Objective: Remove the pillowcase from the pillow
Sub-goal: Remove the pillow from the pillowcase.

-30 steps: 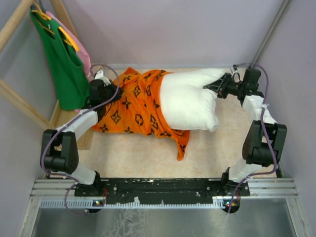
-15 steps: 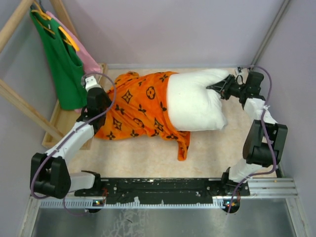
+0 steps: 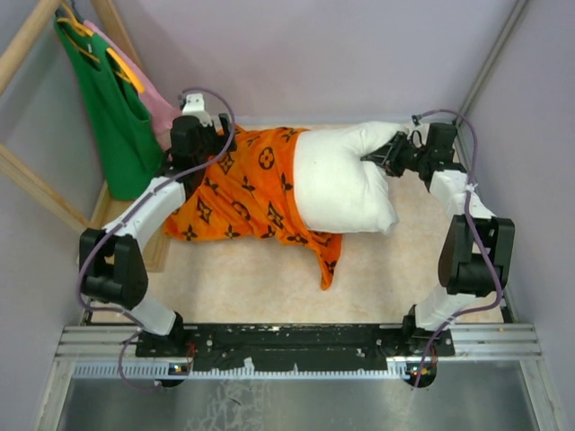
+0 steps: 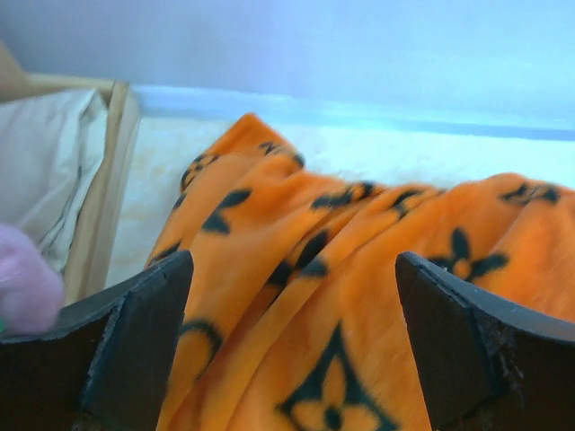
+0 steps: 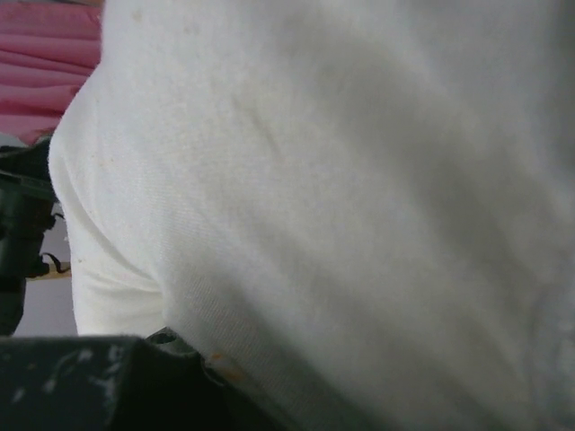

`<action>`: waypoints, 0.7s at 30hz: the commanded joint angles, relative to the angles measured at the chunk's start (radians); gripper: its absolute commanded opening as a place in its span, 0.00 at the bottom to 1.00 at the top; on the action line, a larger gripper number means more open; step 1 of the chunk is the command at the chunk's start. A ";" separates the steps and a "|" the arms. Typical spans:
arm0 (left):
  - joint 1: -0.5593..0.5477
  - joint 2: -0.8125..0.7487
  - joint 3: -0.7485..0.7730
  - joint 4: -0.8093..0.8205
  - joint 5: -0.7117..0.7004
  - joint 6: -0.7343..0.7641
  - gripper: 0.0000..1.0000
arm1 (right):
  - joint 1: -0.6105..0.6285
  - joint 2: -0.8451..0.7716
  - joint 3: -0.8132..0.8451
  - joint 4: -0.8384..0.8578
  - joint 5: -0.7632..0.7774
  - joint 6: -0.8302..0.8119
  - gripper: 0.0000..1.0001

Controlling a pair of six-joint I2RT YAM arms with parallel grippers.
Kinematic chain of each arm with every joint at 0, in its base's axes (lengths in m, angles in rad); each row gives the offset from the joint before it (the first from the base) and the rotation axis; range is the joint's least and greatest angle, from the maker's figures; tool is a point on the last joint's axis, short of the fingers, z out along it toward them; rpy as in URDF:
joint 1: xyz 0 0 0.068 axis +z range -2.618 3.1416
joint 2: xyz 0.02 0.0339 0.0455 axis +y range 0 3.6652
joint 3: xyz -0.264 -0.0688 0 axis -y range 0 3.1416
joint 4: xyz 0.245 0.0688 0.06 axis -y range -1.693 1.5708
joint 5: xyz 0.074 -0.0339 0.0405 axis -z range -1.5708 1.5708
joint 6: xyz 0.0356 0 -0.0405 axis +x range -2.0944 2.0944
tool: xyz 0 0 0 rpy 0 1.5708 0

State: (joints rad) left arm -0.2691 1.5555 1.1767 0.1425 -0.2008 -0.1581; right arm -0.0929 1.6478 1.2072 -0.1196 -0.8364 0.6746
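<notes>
The orange pillowcase [image 3: 238, 193] with black motifs covers the left half of the white pillow [image 3: 346, 193], whose right half lies bare on the table. My left gripper [image 3: 216, 148] hovers at the case's far left corner, open. In the left wrist view its two dark fingers [image 4: 135, 332] stand wide apart, with folds of the pillowcase [image 4: 305, 296] beyond them and nothing held. My right gripper [image 3: 382, 160] is shut on the pillow's far right corner, where the stuffing is dented in. The right wrist view is filled by the pillow [image 5: 341, 180], with one dark finger [image 5: 90, 386] at the bottom left.
A green tank top [image 3: 108, 99] and a pink garment [image 3: 160, 109] hang from a wooden rack [image 3: 36, 189] at the far left. The rack's wooden base [image 4: 108, 189] runs beside the pillowcase. Walls close in the back and the right side.
My left gripper has opened, let go of the pillowcase and moved from its left edge up to its far corner. The pillow and case have shifted back slightly to the left.
</notes>
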 commanded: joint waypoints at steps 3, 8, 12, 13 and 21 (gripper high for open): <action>-0.009 0.226 0.317 -0.045 0.206 0.052 1.00 | 0.015 -0.050 0.063 0.019 0.043 -0.059 0.00; -0.020 0.401 0.446 -0.138 0.376 0.031 0.97 | 0.015 -0.075 0.061 0.002 0.039 -0.072 0.00; -0.022 0.374 0.249 0.049 0.461 -0.061 0.98 | 0.016 -0.093 0.058 -0.010 0.038 -0.084 0.00; -0.022 0.376 0.223 0.064 0.472 -0.071 0.95 | 0.016 -0.095 0.057 -0.004 0.032 -0.081 0.00; 0.014 0.336 0.130 -0.005 0.153 -0.092 0.19 | -0.038 -0.133 0.009 0.093 0.024 -0.003 0.00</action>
State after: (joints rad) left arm -0.2813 1.9163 1.3586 0.2592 0.1299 -0.2222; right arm -0.0883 1.6115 1.2110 -0.1860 -0.8207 0.6186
